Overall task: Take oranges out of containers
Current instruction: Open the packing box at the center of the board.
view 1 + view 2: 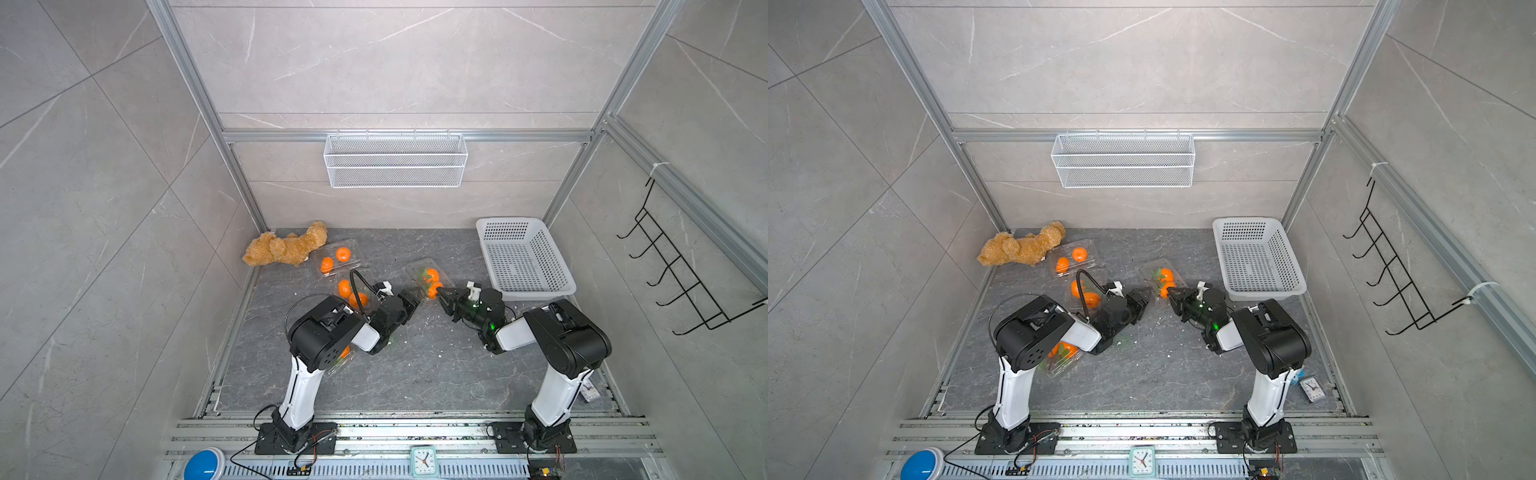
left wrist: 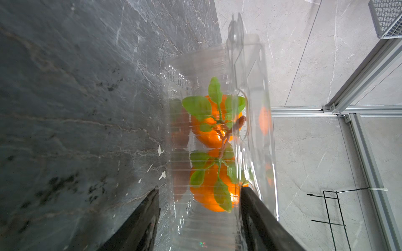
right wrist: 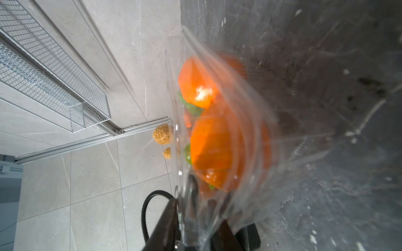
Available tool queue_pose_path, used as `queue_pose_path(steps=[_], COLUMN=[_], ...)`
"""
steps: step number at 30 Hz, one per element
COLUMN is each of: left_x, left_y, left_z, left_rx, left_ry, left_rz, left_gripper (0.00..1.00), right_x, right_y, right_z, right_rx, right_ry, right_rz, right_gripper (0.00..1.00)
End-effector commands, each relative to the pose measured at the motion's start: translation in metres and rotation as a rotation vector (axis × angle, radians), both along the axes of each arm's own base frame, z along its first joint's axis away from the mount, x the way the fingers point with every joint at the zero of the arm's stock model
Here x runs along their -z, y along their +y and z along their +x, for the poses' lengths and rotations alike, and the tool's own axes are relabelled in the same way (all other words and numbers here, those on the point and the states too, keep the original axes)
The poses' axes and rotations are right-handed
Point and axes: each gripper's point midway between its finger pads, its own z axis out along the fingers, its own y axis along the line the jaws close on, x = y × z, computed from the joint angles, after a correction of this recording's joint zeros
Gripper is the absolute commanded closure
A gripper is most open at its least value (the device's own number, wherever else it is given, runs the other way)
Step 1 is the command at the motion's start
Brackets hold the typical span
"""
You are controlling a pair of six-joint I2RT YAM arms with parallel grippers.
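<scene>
A clear container (image 1: 424, 275) with two leafy oranges (image 1: 432, 275) lies mid-table between both arms. My left gripper (image 1: 411, 298) is shut on its near end; in the left wrist view the fingers (image 2: 256, 217) press the tray (image 2: 204, 228) from both sides, below the oranges (image 2: 214, 132). My right gripper (image 1: 442, 296) is part open at the container's other end, with blurred plastic (image 3: 195, 217) between its fingers and the oranges (image 3: 217, 143) just beyond. Two more containers (image 1: 336, 259) (image 1: 354, 293) each hold two oranges. Another container (image 1: 1061, 357) lies under the left arm, mostly hidden.
A tan teddy bear (image 1: 286, 247) lies at the back left. A white perforated basket (image 1: 525, 257) stands at the back right, close to the right arm. A wire-mesh basket (image 1: 395, 160) hangs on the back wall. A small clock (image 1: 1312, 388) lies near the right arm's base.
</scene>
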Motion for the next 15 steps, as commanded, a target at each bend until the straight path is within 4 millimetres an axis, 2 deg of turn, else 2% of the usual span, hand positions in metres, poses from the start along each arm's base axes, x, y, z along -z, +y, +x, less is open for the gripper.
queue_pose_path(steps=[1, 15], left_x=[-0.015, -0.008], left_y=[-0.024, -0.027], left_z=[-0.012, -0.018], left_rx=[0.100, 0.111], left_ry=[-0.054, -0.036], left_rz=[-0.032, -0.028], left_gripper=[0.39, 0.40], right_x=[-0.023, -0.035], right_y=[0.027, 0.041], right_z=[-0.007, -0.006], right_rx=[-0.105, -0.130], right_ry=[-0.081, -0.127], right_rz=[0.043, 0.074], right_gripper=[0.71, 0.69])
